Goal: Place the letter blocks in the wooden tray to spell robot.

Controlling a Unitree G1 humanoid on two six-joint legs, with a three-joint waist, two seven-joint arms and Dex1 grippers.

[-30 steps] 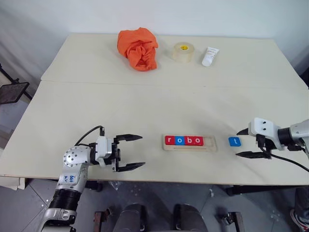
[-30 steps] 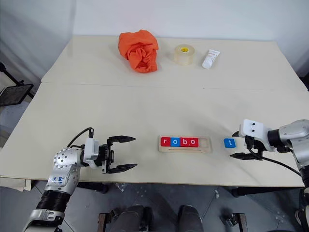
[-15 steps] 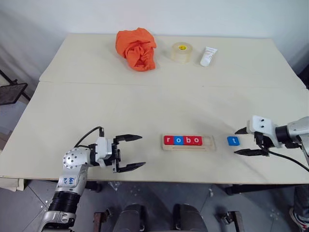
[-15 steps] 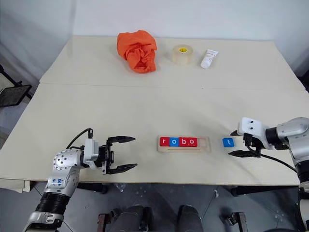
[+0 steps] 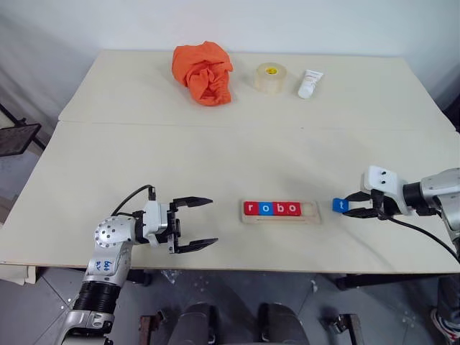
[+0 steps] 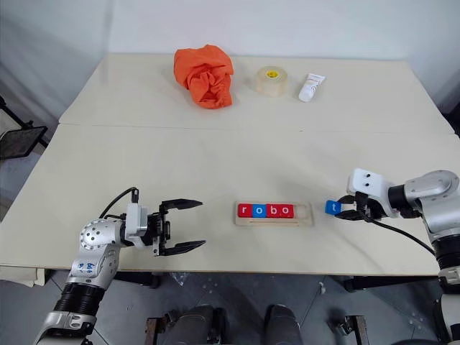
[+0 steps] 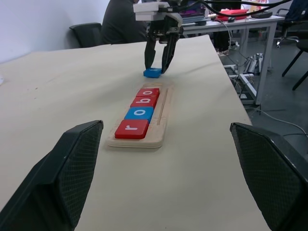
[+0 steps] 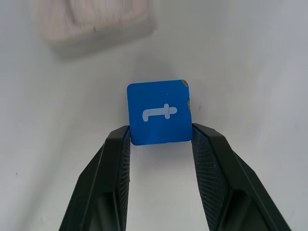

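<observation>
Blue t block (image 8: 159, 112): light, stiff, slick; I pinch opposite side edges.
Right gripper (image 8: 160, 136): clamped on it, three o'clock of wooden tray (image 5: 281, 218).
Left gripper (image 5: 195, 223): fingers apart, idle.

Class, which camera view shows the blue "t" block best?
The right wrist view: the blue "t" block sits large between the right pincer's fingers, letter readable. Both eye views show it small, right of the tray. The left wrist view shows it far off, letter unseen.
</observation>
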